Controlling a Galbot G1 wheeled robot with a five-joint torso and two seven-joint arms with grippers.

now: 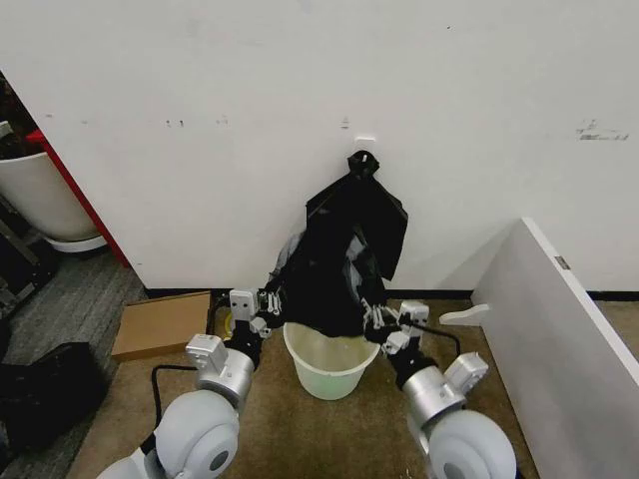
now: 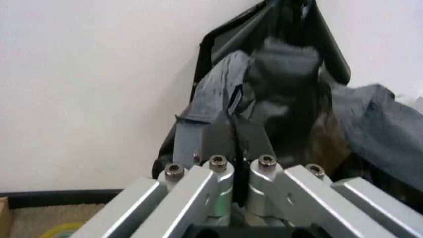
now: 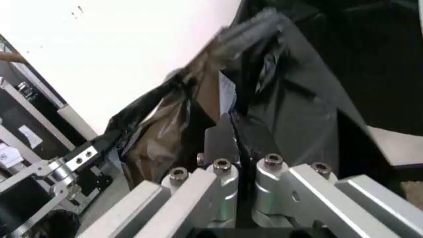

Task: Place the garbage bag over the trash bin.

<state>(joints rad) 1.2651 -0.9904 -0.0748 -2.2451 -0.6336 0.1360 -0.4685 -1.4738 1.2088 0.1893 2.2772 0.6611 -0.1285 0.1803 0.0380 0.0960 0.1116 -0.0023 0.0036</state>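
Observation:
The cream-white trash bin [image 1: 329, 367] stands open on the brown floor close in front of me. Just above its rim hangs the loose black garbage bag [image 1: 324, 284], stretched between both grippers. My left gripper [image 1: 272, 299] is shut on the bag's left edge, and my right gripper [image 1: 377, 319] is shut on its right edge. In the left wrist view the left gripper [image 2: 233, 130] pinches the thin film of the garbage bag [image 2: 284, 64]. In the right wrist view the right gripper [image 3: 235, 130] clamps a fold of the garbage bag [image 3: 290, 94].
A flat black bundle [image 1: 371, 215] hangs from a wall hook behind the bag. A flat cardboard box [image 1: 165, 324] lies on the left. A white panel [image 1: 559, 329] slants along the right. A bigger white tub [image 1: 40, 200] and dark gear [image 1: 45, 394] stand at far left.

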